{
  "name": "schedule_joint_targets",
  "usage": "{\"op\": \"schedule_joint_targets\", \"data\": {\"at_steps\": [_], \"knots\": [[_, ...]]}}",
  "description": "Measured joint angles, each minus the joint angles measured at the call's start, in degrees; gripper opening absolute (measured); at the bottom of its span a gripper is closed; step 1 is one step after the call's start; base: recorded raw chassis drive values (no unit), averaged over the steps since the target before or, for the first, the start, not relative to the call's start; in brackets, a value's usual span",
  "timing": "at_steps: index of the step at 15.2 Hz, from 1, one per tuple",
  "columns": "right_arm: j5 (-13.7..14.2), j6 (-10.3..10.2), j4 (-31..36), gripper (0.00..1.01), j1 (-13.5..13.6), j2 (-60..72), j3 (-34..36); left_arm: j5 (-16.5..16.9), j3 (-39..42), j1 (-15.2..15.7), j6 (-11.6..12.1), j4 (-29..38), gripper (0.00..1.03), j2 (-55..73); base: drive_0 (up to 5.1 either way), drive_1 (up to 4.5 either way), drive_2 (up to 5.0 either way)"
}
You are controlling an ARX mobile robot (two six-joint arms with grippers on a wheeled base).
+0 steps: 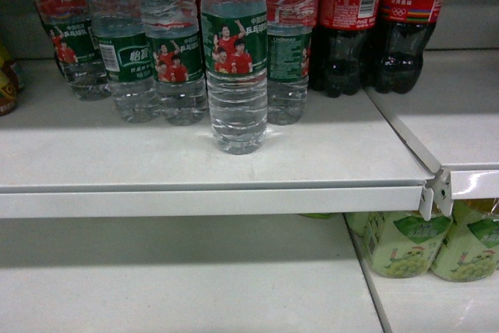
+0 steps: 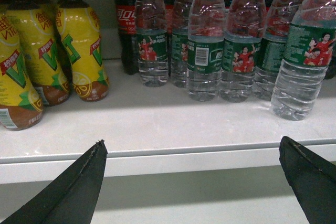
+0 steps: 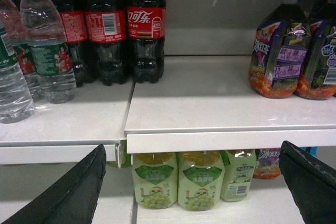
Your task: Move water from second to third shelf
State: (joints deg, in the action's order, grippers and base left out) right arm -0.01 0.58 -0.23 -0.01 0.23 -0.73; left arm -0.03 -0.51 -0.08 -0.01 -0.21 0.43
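Water (image 1: pixel 234 60) cap cut off by top edge; rear bottles partly hidden.

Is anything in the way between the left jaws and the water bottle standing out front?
Nothing visible. The water bottle stands alone ahead of the row, and the open left gripper faces only bare shelf.

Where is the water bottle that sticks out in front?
In the head view, the front water bottle stands mid-shelf, ahead of the other water bottles, cola bottles to its right.

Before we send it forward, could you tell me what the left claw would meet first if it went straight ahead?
Probably the white shelf edge: the open left claw sits level with it, below the water bottles. Depth is uncertain.
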Motion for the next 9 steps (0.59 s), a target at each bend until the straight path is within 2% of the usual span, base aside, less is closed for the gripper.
{"op": "schedule_joint_targets", "data": {"at_steps": [9], "knots": [[0.0, 0.0, 0.0, 0.98, 0.0, 0.0, 0.0, 0.0, 0.0, 0.0, 0.0, 0.0, 0.98, 0.0, 0.0, 0.0, 0.0]]}}
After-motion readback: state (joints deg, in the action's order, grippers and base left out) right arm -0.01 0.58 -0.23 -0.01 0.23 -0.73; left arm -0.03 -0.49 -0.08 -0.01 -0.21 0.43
